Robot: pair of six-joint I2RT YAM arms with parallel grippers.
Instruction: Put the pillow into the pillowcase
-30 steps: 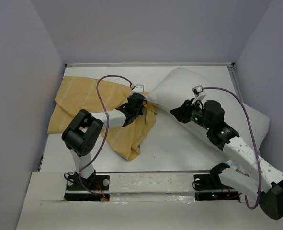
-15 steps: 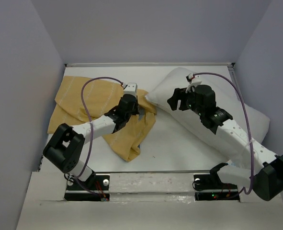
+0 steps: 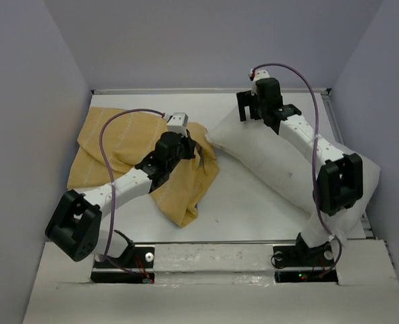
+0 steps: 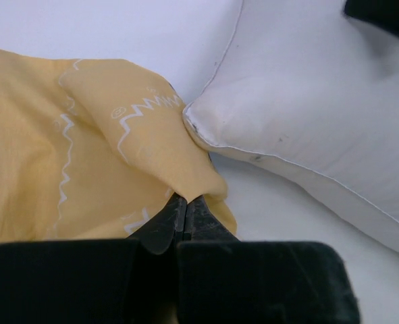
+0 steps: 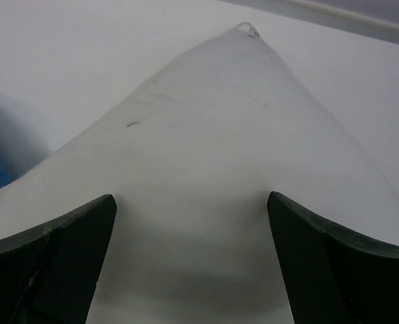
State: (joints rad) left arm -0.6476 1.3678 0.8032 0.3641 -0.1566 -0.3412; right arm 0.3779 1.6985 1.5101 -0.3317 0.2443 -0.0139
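Note:
The mustard-yellow pillowcase (image 3: 118, 145) lies crumpled on the left half of the table. My left gripper (image 3: 194, 147) is shut on a fold at its right edge, and in the left wrist view the fingertips (image 4: 184, 202) pinch yellow cloth (image 4: 84, 155). The white pillow (image 3: 273, 162) lies diagonally on the right, its near-left corner (image 4: 206, 128) almost touching that fold. My right gripper (image 3: 251, 108) hovers open over the pillow's far corner. In the right wrist view the pillow's peak (image 5: 213, 135) shows between my wide-apart right gripper (image 5: 191, 199), with nothing held.
Lilac walls close in the table on the left, back and right. A metal rail (image 3: 213, 253) runs along the near edge by the arm bases. Purple cables loop above both arms. Bare white tabletop (image 3: 246, 209) lies between pillowcase and pillow.
My left gripper has closed on the pillowcase's right edge. My right arm has swung from the pillow's near-left edge to its far corner, and its jaws have spread wide.

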